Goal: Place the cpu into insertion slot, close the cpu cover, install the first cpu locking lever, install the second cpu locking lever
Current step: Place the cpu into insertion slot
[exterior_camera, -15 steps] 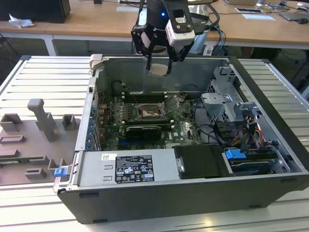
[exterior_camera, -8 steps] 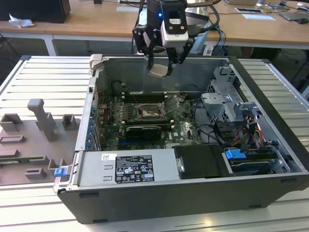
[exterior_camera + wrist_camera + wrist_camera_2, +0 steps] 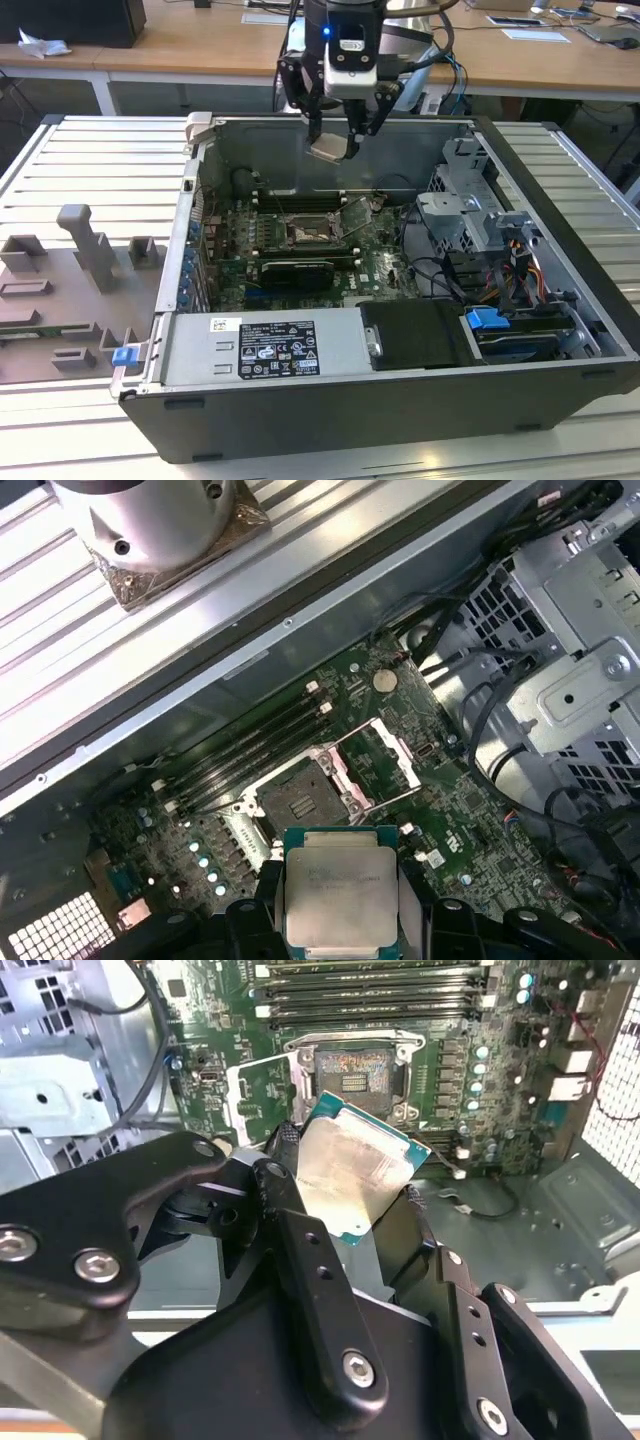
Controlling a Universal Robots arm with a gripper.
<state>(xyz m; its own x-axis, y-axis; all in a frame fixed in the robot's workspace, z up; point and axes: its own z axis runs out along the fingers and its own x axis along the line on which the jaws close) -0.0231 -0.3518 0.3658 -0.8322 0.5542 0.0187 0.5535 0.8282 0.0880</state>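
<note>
Gripper (image 3: 340,135) hangs above the open computer case (image 3: 300,425), which lies on its side on the ribbed bench (image 3: 60,150). The fingers (image 3: 268,905) are closed in on the cpu (image 3: 340,895), pinching it by two opposite edges. Edge grip probably keeps the pads off the silver face and the contact side. In the second wrist view the cpu (image 3: 355,1175) sits tilted between the fingers, silver face toward the camera. It is well apart from the board, up in the air, not in the socket yet. The insertion slot (image 3: 300,800) is bare and dark on the green motherboard (image 3: 380,265), just beside the long memory slots (image 3: 300,200). The cpu cover (image 3: 385,760) is swung up and away to one side of the slot on its hinge, so the socket is open from above for the chip to drop in. In the exterior view the cpu (image 3: 333,150) is above and behind the slot (image 3: 305,232), near the case's far wall, not lined up over it. Placement not done; cover and levers not done.
</note>
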